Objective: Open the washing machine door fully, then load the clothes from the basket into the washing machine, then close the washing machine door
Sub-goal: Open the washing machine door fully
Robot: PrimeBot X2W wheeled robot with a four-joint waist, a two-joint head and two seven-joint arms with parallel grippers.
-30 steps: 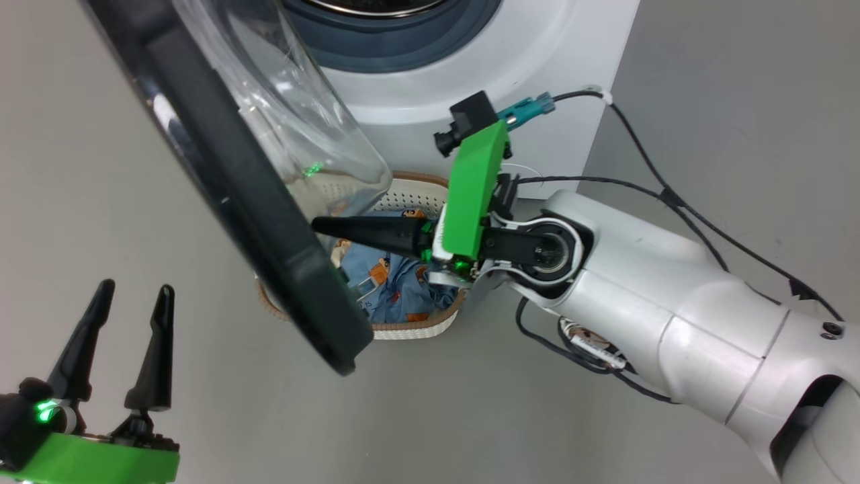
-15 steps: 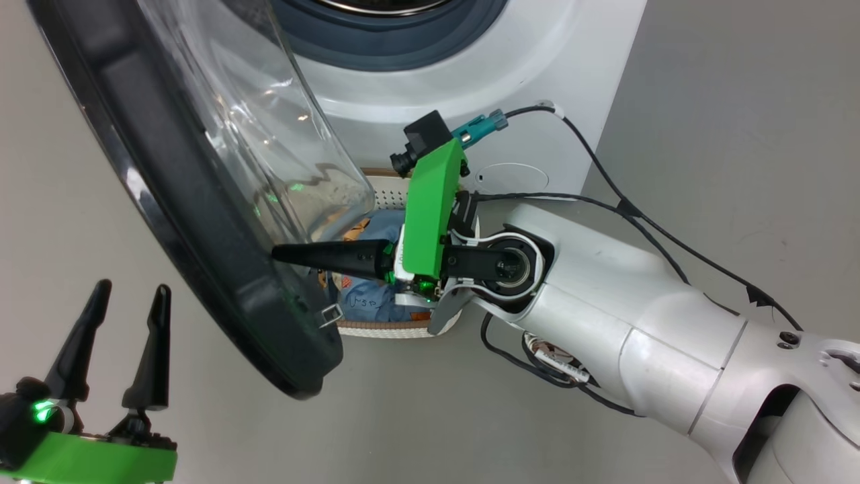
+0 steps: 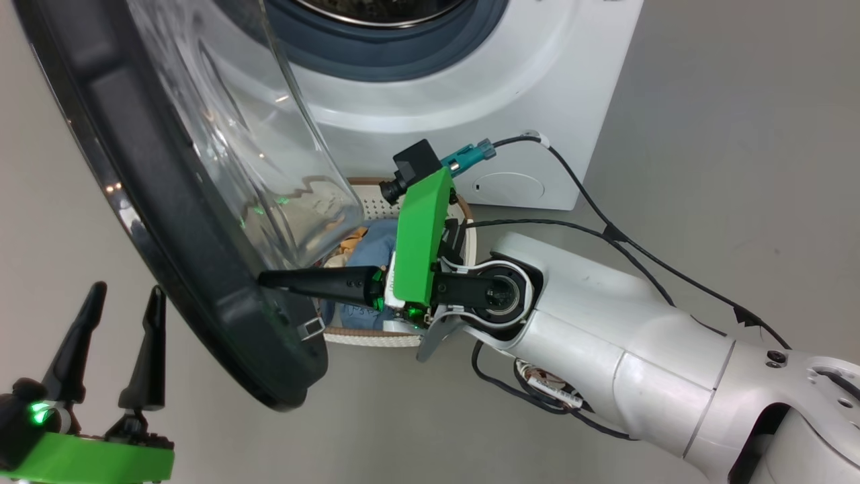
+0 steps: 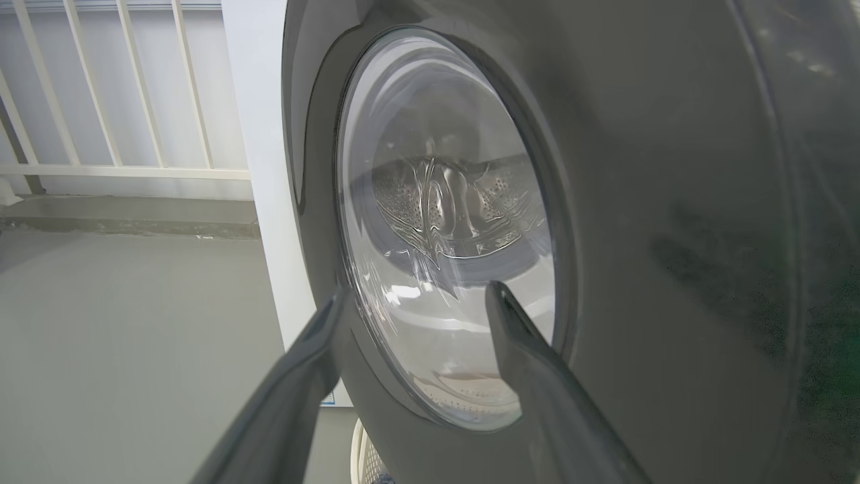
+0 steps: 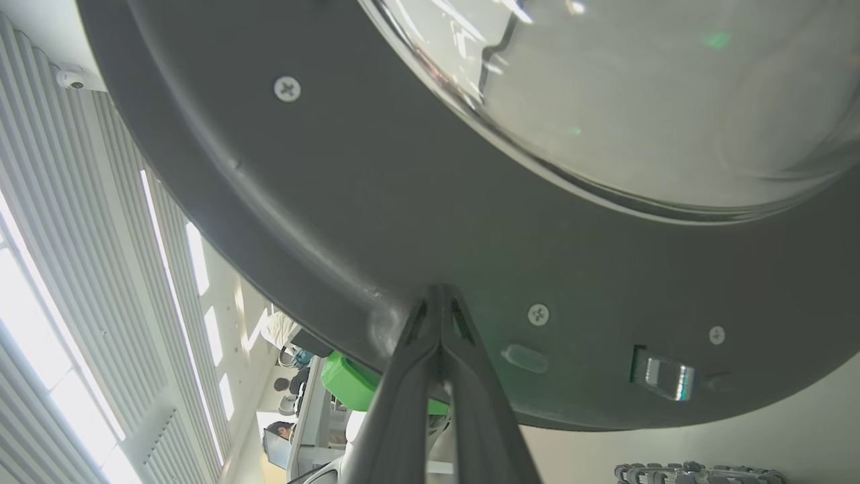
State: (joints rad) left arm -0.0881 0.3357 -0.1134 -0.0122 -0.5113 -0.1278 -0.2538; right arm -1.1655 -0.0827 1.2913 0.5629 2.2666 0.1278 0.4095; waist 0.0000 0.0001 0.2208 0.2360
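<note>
The washing machine door (image 3: 168, 222) stands swung out to the left, its black rim edge-on and its glass bowl (image 3: 269, 161) bulging toward the white washing machine (image 3: 537, 87). My right gripper (image 3: 263, 279) is shut, its tip touching the inner face of the rim; in the right wrist view the right gripper (image 5: 438, 296) meets the door (image 5: 322, 202) left of the latch (image 5: 662, 376). Below the right wrist sits the basket (image 3: 376, 338) with light-blue clothes (image 3: 376, 245) in it. At the lower left my left gripper (image 3: 126, 291) is open and empty. In the left wrist view the left gripper (image 4: 416, 296) faces the door's outer side (image 4: 672, 202).
The grey rubber ring and drum opening (image 3: 390, 40) sit at the top of the head view. Black cables (image 3: 605, 222) trail from the right wrist across the grey floor (image 3: 725, 134). A white railing (image 4: 121, 87) stands beyond the machine in the left wrist view.
The door has swung further out to the left, with the shut right gripper following its inner rim. Less of the basket shows. The head camera has shifted. The left gripper stays in place.
</note>
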